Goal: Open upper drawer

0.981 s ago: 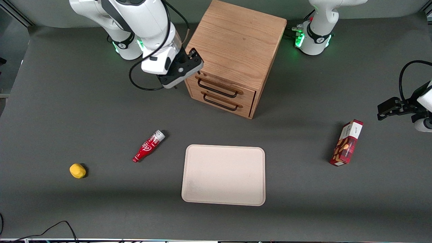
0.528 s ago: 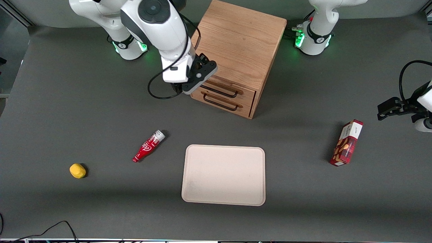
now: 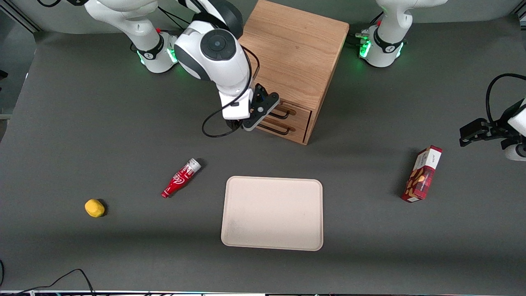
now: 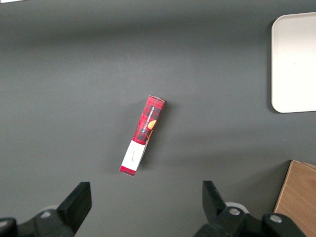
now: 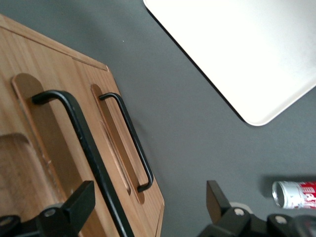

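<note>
The oak cabinet (image 3: 291, 53) stands at the back middle of the table, both drawers shut. The upper drawer (image 3: 296, 111) shows only partly, with one end of its black wire handle (image 3: 283, 114) visible. My right gripper (image 3: 258, 116) hangs in front of the drawer fronts and covers the rest of them. In the right wrist view the gripper (image 5: 148, 202) is open wide. The upper drawer's handle (image 5: 84, 148) runs between its fingers (image 5: 79, 200), close to one of them. The lower drawer's handle (image 5: 131, 140) lies beside it, nearer the table.
A beige tray (image 3: 272, 213) lies nearer the front camera than the cabinet. A red bottle (image 3: 181, 178) and a yellow lump (image 3: 94, 208) lie toward the working arm's end. A red snack box (image 3: 422, 174) stands toward the parked arm's end.
My right gripper has moved from the cabinet's corner on the working arm's end to in front of the drawer fronts, and now covers most of the upper handle and one end of the lower one. The drawers have not moved.
</note>
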### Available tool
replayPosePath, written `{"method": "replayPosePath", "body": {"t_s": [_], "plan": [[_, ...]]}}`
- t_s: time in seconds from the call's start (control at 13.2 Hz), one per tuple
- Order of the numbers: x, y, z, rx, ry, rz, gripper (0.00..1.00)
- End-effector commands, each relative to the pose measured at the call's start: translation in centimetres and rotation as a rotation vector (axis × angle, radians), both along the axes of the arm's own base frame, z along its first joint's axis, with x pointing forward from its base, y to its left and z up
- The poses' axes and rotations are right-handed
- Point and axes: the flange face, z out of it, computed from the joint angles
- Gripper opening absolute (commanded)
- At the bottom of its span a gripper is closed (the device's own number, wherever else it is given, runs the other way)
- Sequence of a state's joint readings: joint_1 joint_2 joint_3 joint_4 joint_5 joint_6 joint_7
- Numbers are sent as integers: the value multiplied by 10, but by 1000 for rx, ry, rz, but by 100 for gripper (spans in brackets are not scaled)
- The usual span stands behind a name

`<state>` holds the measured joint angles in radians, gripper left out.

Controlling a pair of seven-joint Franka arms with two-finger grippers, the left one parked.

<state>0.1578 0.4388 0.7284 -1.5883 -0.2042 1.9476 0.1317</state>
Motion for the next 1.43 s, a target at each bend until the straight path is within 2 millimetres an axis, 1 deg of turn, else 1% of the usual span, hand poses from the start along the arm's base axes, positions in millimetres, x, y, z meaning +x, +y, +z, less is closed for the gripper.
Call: {"method": "replayPosePath", "body": {"t_s": [0.0,0.15,0.53,0.6,0.75,0.91,0.98,1.13,1.21,1.28,1.36], "plan": [[2,7,-11,17,-20,21,100],[2,6,-27,10,2,26,100],[9,4,-38,17,6,23,100],[9,2,-35,16,4,19,100],[5,3,-26,15,-2,24,100],[4,2,-21,8,2,30,100],[6,-3,-18,4,7,38,100],[4,-9,-7,-21,27,58,100],[7,-15,0,-25,37,54,100],[7,-16,7,-17,44,63,100],[6,-15,7,-13,56,66,100]]}}
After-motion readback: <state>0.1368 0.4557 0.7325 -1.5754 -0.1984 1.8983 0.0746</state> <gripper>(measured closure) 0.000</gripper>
